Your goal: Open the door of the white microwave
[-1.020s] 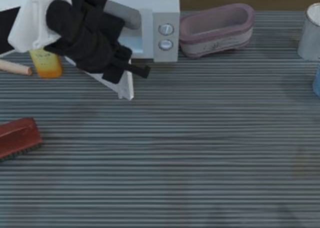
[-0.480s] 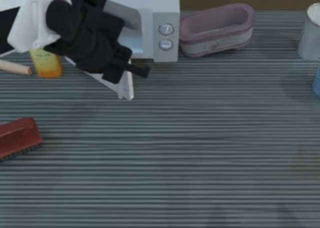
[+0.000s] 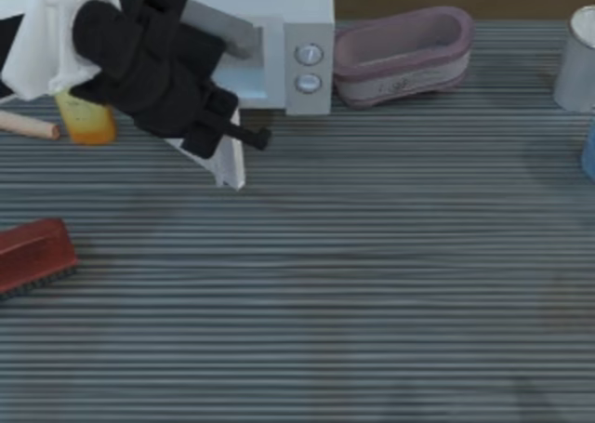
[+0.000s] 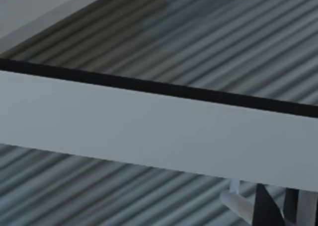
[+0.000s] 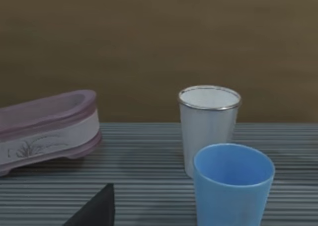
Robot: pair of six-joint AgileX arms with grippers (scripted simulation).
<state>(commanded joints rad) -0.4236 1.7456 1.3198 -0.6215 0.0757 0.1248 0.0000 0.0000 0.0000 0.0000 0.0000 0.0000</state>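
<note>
The white microwave (image 3: 299, 19) stands at the back of the table, left of the middle, its two knobs (image 3: 308, 68) facing forward. Its door (image 3: 226, 163) is swung out towards the front left, and the pale inside (image 3: 251, 74) shows. My left gripper (image 3: 237, 133) reaches over the door from the left and is shut on its free edge; one black finger (image 3: 253, 138) sticks out on the right side. In the left wrist view the door (image 4: 159, 136) is a white band, with its handle (image 4: 236, 206) beside a black finger (image 4: 263, 211). My right gripper (image 5: 97, 211) is parked off to the right.
A pink-grey tub (image 3: 404, 56) sits right of the microwave. A white cup (image 3: 578, 56) and a blue cup (image 3: 589, 153) stand at the right edge. An orange bottle (image 3: 85, 121) and a wooden stick (image 3: 28, 124) lie left of the door; a red brush (image 3: 35, 256) lies front left.
My left gripper has shifted a little to the left with the door's edge, and the door has swung slightly wider. More of the microwave's inside shows.
</note>
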